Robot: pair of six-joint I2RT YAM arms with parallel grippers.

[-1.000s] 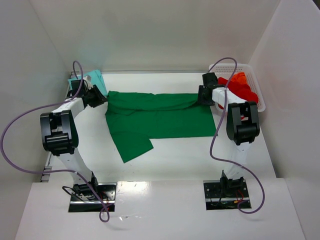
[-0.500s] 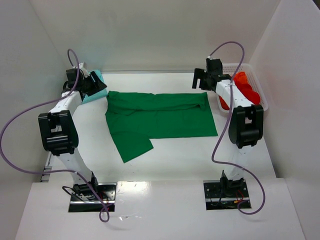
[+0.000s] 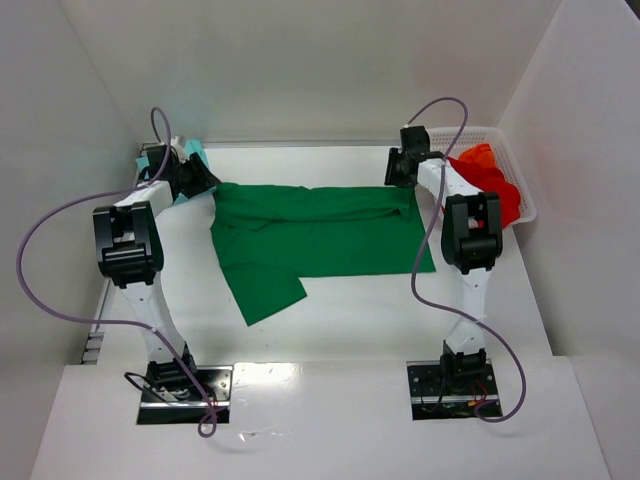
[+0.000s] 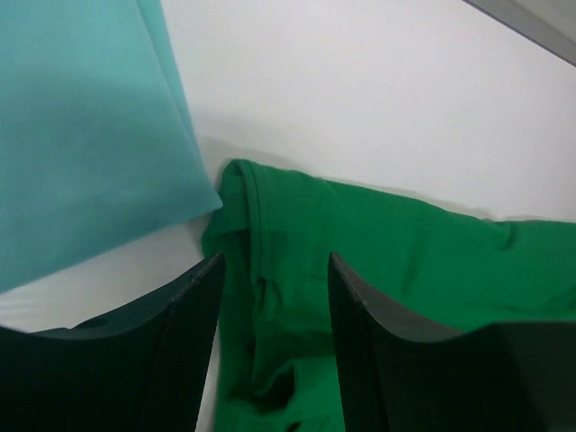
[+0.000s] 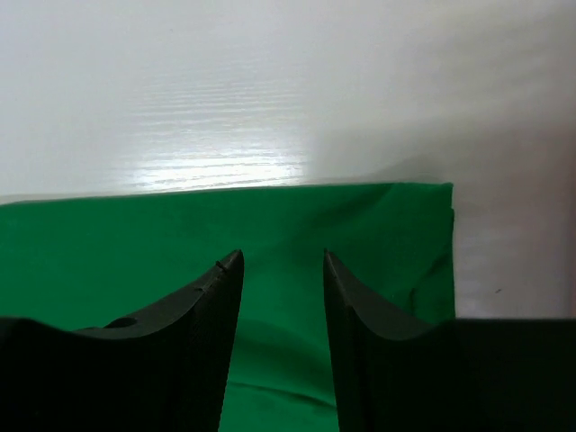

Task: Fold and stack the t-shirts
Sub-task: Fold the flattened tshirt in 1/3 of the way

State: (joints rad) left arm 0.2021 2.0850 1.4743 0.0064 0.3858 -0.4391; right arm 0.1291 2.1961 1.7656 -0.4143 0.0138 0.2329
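As the overhead view shows, the dark green short-sleeved cloth t-shirt point(image 3: 320, 235) lies spread across the middle of the white table point(image 3: 330, 320). Its long far edge runs from one arm to the other, and one flap of it projects toward the near left. We mark the left gripper point(image 3: 205, 182) at the shirt's far-left corner and the right gripper point(image 3: 398, 170) at its far-right corner, each low over the cloth. Just beyond the left gripper, the pale teal cloth t-shirt point(image 3: 196, 156) rests at the table's far-left corner. At the far right, the bright red cloth t-shirts point(image 3: 490, 180) are heaped in the white plastic mesh basket point(image 3: 527, 205).

From the left wrist camera we see the left gripper point(image 4: 274, 261) with its two dark fingers standing apart. The rumpled corner of the green shirt point(image 4: 405, 270) lies in the gap between them, unpinched. A corner of the teal shirt point(image 4: 81, 135) lies just beside it; whether the two cloths touch we cannot tell.

From the right wrist camera we see the right gripper point(image 5: 283, 256) with its fingers likewise parted and nothing clamped — flat green cloth point(image 5: 135, 243) lies beneath them. The cloth's far edge runs straight, and its right corner shows against the bare table point(image 5: 270, 90).
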